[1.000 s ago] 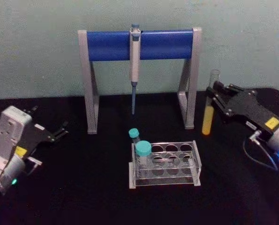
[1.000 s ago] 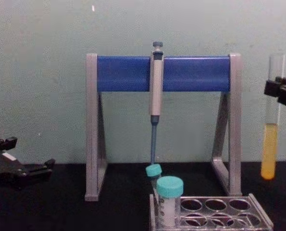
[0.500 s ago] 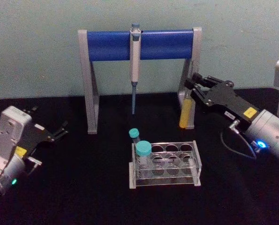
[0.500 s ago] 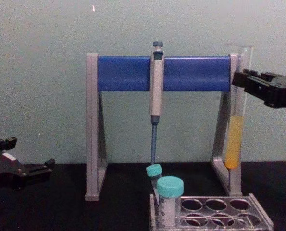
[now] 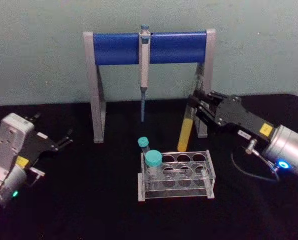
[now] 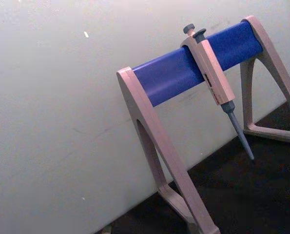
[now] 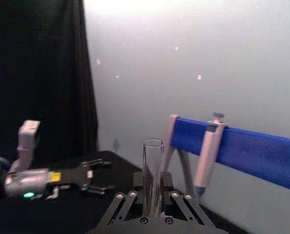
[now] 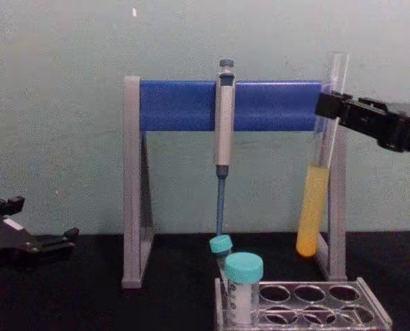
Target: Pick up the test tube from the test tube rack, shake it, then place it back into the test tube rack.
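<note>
1. Head view: the right gripper is clamped on the one test tube. It holds the tube tilted in the air, just behind the far right corner of the rack. The tube's bottom end is near the rack but in no hole. The single rack sits mid-desk with two capped vials at its left end and its other holes free. Behind it stands one stand with one pipette hung on its bar. The left gripper rests near the desk's left edge, fingers apart and empty.
2. Left wrist view: the stand and the pipette are in sight, with none of the task's things.
3. Right wrist view: the tube's open mouth rises between the right gripper's closed fingers. The left gripper lies far off.
4. Chest view: the tube leans with yellow liquid in its lower part. It is gripped near the top by the right gripper, well above the rack.
5. My guess is that the shake is under way or just ending. The return calls for setting the tube upright over a free hole on the right, then lowering it straight before letting go.
</note>
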You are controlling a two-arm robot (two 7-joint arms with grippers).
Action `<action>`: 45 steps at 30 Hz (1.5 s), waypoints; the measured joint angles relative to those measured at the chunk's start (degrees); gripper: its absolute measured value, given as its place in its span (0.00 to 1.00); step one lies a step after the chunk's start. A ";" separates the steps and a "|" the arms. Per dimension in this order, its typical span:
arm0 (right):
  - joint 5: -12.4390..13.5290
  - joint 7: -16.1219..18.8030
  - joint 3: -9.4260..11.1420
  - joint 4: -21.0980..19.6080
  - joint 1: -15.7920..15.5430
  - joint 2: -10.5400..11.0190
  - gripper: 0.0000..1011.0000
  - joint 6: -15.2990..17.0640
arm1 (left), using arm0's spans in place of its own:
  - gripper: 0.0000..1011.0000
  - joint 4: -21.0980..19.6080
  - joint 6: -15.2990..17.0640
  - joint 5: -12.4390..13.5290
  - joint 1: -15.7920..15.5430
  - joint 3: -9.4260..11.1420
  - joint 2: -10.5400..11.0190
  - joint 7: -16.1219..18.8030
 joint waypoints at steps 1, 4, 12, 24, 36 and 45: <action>0.24 0.31 -0.02 -0.35 -0.25 0.39 0.22 0.05 | 0.99 0.00 0.00 0.00 0.00 0.00 0.00 0.00; 1.07 1.03 -0.01 -1.82 -1.53 2.17 0.22 0.37 | 0.99 0.00 0.00 0.00 0.00 0.00 0.00 0.00; 1.50 -1.30 1.71 -5.99 -5.83 7.41 0.22 0.69 | 0.99 0.00 0.00 0.00 0.00 0.00 0.00 0.00; -1.62 -6.13 2.34 -4.39 -4.27 7.35 0.22 0.18 | 0.99 0.00 0.00 0.00 0.00 0.00 0.00 0.00; -4.75 -5.94 -0.93 2.44 2.79 2.35 0.22 -0.10 | 0.99 0.00 0.00 0.00 0.00 0.00 0.00 0.00; -4.63 -3.05 -3.33 3.78 5.22 0.40 0.22 -0.19 | 0.99 0.00 0.00 -0.01 0.00 0.00 0.00 0.00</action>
